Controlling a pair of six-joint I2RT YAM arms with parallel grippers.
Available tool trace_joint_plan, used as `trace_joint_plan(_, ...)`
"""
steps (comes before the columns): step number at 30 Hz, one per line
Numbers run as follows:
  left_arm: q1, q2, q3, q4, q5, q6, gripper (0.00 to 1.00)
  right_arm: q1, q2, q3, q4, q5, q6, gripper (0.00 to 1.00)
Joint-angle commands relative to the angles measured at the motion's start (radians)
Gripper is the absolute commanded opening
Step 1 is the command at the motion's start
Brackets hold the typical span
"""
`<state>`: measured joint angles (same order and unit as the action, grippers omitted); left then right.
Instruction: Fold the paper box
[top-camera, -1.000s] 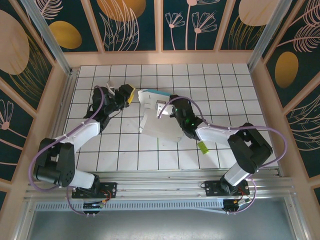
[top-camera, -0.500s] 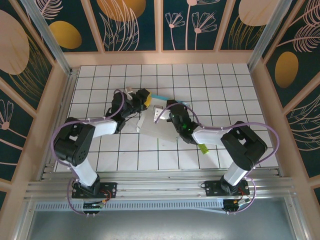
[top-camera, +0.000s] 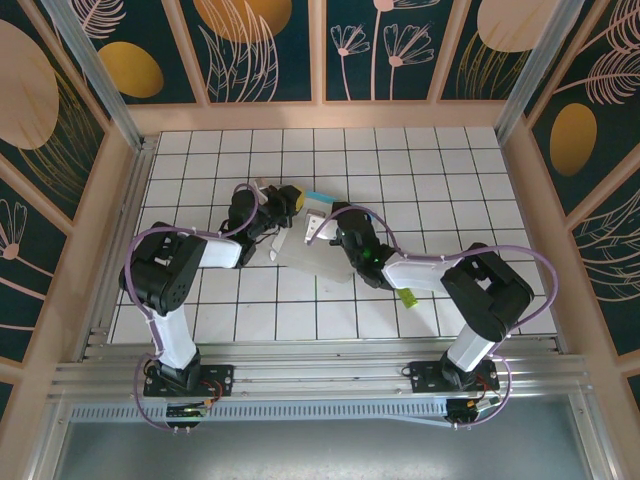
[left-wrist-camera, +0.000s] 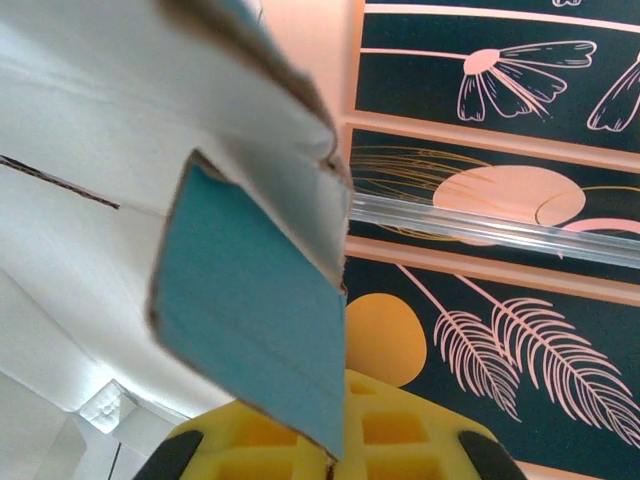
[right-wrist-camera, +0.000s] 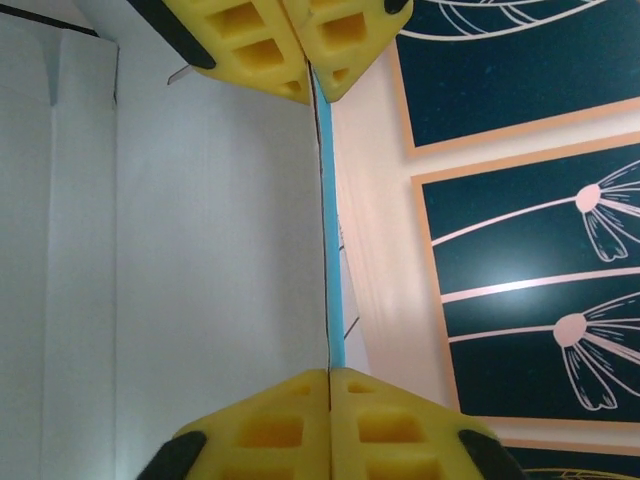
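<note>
Paper box (top-camera: 315, 258) edge tight in closed right hand (right-wrist-camera: 322, 230); left hand (top-camera: 285, 202) state unclear.

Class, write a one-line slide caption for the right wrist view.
Right gripper clamps a panel of the paper box edge-on, its white face at left.

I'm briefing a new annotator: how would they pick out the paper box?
On the white tiled table, look mid-table where the left arm and right arm meet. The paper box is the large white card with a turquoise edge, unlike the tiny lime-green strip nearby.
</note>
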<state>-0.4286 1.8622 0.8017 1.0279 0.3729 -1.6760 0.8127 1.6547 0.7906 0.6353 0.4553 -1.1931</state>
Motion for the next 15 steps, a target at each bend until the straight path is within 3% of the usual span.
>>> trace_joint_plan(1,-0.002,0.019,0.052,0.043,-0.008,0.011,0.03,0.023,-0.04,0.083,-0.221,-0.05,0.208,0.35)
trace_joint_plan(3,-0.003,0.032,0.084,-0.002,0.014,0.043,0.01,0.012,-0.081,0.188,-0.445,-0.184,0.392,0.64)
trace_joint_plan(4,-0.002,0.041,0.102,-0.017,0.028,0.064,0.0,-0.006,-0.101,0.252,-0.553,-0.293,0.49,0.72)
trace_joint_plan(7,-0.002,0.067,0.15,-0.063,0.067,0.116,0.0,-0.134,-0.121,0.417,-0.735,-0.671,0.78,0.82)
trace_joint_plan(11,-0.002,0.093,0.165,-0.087,0.108,0.12,0.0,-0.348,0.003,0.658,-0.884,-1.022,1.156,0.84)
trace_joint_plan(15,-0.002,0.089,0.199,-0.11,0.124,0.124,0.0,-0.455,0.206,0.939,-1.166,-1.173,1.222,0.8)
